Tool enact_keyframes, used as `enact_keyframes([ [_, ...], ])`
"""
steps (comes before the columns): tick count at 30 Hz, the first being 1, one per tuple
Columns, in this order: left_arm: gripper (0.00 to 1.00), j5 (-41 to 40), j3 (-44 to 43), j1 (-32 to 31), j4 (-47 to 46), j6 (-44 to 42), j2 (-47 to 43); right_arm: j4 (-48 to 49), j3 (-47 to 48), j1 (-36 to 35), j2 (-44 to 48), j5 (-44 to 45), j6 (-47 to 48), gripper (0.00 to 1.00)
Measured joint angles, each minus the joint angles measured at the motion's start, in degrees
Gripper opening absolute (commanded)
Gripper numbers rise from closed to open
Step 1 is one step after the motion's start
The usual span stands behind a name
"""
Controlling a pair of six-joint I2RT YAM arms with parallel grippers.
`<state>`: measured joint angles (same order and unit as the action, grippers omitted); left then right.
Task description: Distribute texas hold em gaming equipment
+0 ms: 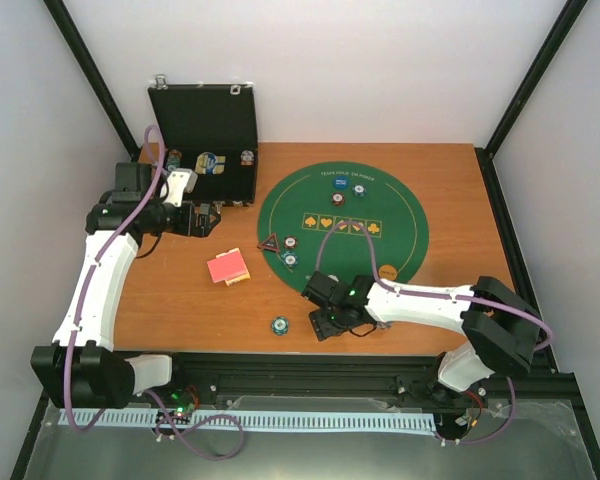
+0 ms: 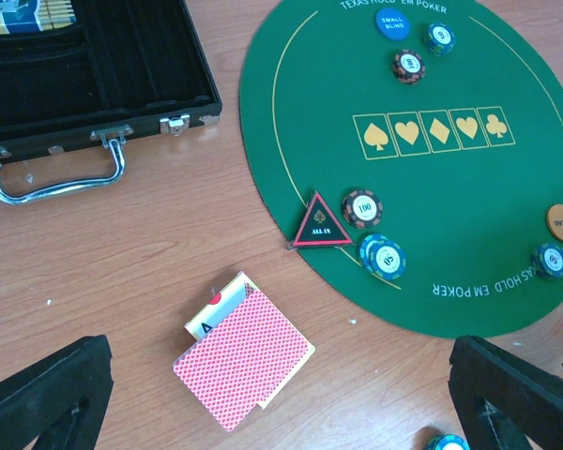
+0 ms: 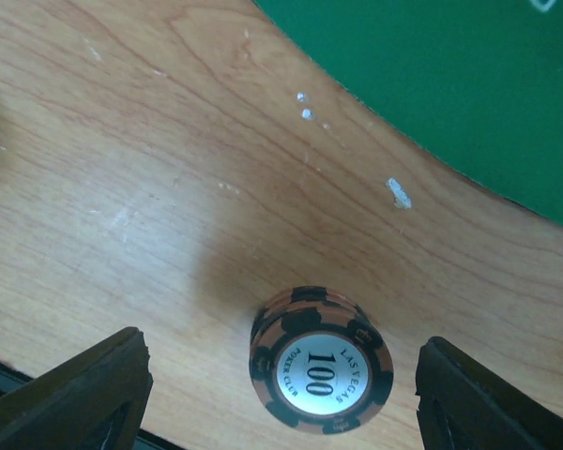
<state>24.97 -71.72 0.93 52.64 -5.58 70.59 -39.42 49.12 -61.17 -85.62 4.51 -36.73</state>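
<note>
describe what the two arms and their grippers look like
The left arm and right arm share one build: white link shells between chunky black joints, with a purple cable looping along each. The left gripper and right gripper are black, with matte, wedge-shaped fingers. No lettering is readable on them.

the chip (image 3: 321, 373) is brown with black edge stripes, the cards (image 2: 244, 364) red-crosshatched, the mat (image 2: 291, 122) green.
</note>
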Motion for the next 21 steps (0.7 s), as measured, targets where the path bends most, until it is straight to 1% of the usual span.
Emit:
enact_keyframes([
  [10,1.00,0.00,0.00,-0.02,0.17,-0.02,-0.52,2.12,-2.32,0.00,-1.68,-0.31,-0.24,0.70],
  [16,1.00,0.00,0.00,-0.02,0.17,-0.02,-0.52,2.71,-2.67,0.00,-1.70,-0.28,-0.28,0.62],
  [21,1.00,0.00,0.00,-0.02,0.17,-0.02,-0.52,2.95,-2.69,0.04,-1.70,-0.28,-0.26,0.51],
])
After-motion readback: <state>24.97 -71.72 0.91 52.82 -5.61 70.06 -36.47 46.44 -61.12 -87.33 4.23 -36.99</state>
